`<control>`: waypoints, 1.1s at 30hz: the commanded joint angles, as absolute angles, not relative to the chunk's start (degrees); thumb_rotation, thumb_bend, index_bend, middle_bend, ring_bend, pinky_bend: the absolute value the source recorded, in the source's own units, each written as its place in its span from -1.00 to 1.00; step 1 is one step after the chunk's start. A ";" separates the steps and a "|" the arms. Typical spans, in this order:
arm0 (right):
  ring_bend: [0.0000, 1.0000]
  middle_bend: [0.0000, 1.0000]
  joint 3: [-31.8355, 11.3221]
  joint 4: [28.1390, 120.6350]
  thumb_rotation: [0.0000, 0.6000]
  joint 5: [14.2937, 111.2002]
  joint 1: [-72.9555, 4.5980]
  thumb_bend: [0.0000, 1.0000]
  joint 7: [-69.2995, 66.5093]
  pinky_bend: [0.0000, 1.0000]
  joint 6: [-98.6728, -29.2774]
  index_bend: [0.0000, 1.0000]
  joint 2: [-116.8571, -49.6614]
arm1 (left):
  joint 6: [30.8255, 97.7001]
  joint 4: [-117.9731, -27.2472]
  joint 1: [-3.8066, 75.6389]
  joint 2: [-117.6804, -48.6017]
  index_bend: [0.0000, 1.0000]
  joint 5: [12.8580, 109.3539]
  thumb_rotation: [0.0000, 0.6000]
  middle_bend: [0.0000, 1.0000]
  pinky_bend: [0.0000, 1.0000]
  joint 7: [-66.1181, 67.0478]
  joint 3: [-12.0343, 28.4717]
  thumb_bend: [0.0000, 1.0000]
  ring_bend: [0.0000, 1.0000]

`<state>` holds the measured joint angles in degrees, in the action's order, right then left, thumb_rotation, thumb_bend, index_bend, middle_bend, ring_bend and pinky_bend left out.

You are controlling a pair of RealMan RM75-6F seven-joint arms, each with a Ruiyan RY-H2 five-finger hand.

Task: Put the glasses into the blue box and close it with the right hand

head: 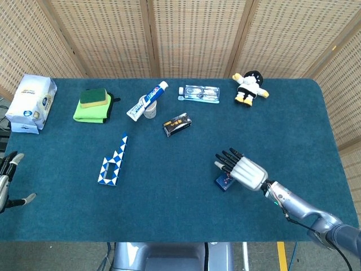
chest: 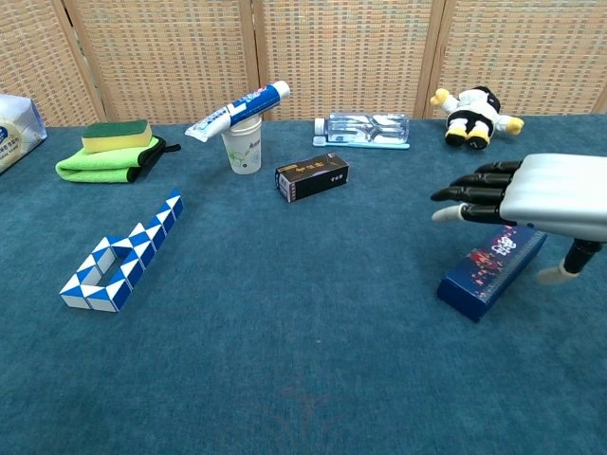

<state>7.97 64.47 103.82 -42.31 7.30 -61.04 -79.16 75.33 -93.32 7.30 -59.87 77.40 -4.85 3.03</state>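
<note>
On the near-right tabletop (chest: 313, 379), the blue box (chest: 488, 272) lies lid down, glasses unseen and presumably inside, with the right hand (chest: 531, 209) above it, fingers (chest: 471, 196) spread and empty; closing appears complete, so next comes withdrawal.

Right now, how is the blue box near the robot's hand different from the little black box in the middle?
The blue box is longer and slimmer than the black box. The blue box lies under the right hand; the black box has nothing over it. The blue box sits nearer the robot, the black box farther back. Both are closed and rest on the table.
</note>
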 commanded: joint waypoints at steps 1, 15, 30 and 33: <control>-1.00 -1.00 10.00 67.36 1.00 103.65 -45.63 -0.97 2.37 -0.79 -55.65 -1.00 -75.65 | 75.38 -93.30 7.28 -59.89 -1.00 77.40 1.00 -1.00 -1.00 -4.79 3.03 -1.00 -1.00; -1.00 -0.99 9.06 63.39 1.00 103.47 -47.91 -0.81 2.40 -0.79 -51.55 -1.00 -80.12 | 74.81 -93.00 7.43 -59.74 -1.00 76.88 1.00 -1.00 -1.00 -6.23 3.30 -1.00 -1.00; -0.81 -0.01 9.34 55.01 1.00 104.78 -46.22 0.09 -3.97 -0.69 -58.20 -0.21 -85.85 | 74.45 -92.85 7.59 -59.85 -1.00 76.30 1.00 -1.00 -1.00 -6.07 3.46 -1.00 -1.00; -0.80 -0.17 9.51 54.89 1.00 104.64 -46.12 0.06 -4.78 -0.69 -58.29 -0.22 -85.92 | 74.54 -92.89 7.53 -59.85 -1.00 76.29 1.00 -1.00 -1.00 -6.02 3.45 -1.00 -1.00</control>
<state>9.44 54.93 104.66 -46.18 -4.64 -58.25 -85.88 74.54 -92.89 7.54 -59.85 76.29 -6.02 3.46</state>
